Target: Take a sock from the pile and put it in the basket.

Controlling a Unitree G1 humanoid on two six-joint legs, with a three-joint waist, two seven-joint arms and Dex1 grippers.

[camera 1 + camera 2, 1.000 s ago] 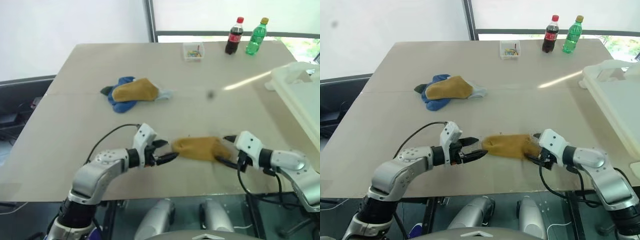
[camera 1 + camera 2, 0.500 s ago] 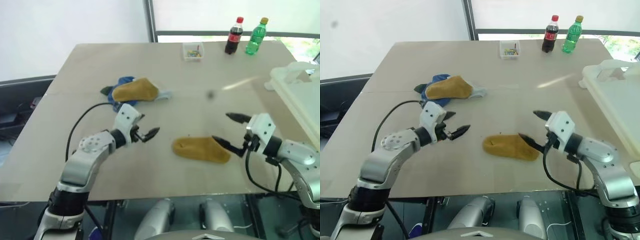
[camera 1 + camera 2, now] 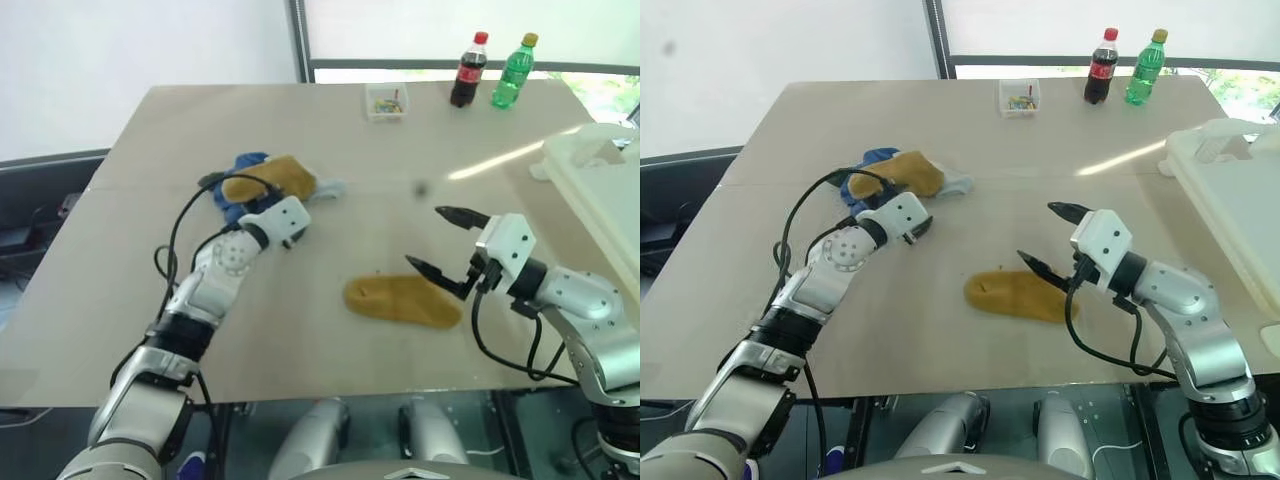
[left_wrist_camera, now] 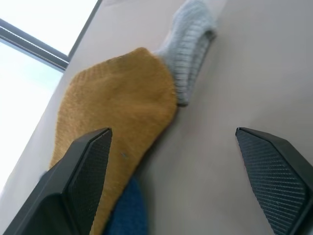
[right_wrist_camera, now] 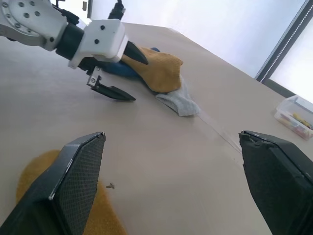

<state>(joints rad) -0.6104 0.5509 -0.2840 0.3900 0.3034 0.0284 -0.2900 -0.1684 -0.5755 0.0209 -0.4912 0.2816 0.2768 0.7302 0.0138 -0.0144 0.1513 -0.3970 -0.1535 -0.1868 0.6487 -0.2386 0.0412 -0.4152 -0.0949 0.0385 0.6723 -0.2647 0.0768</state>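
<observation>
Place: a test room or lab is suggested.
Table: one large plain beige table (image 3: 330,150) is set against windows (image 3: 470,30).
Props: a cola bottle (image 3: 467,72), a green bottle (image 3: 513,73) and a clear box (image 3: 386,102) are stood at the far edge.

On the counter (image 3: 150,300) we see the pile (image 3: 268,184) left of centre, and a single sock (image 3: 402,300) lies nearer to us, right of it. The basket (image 3: 600,190) sits at the right edge. A small box (image 3: 386,102) and two bottles (image 3: 489,72) stand along the far edge.
</observation>
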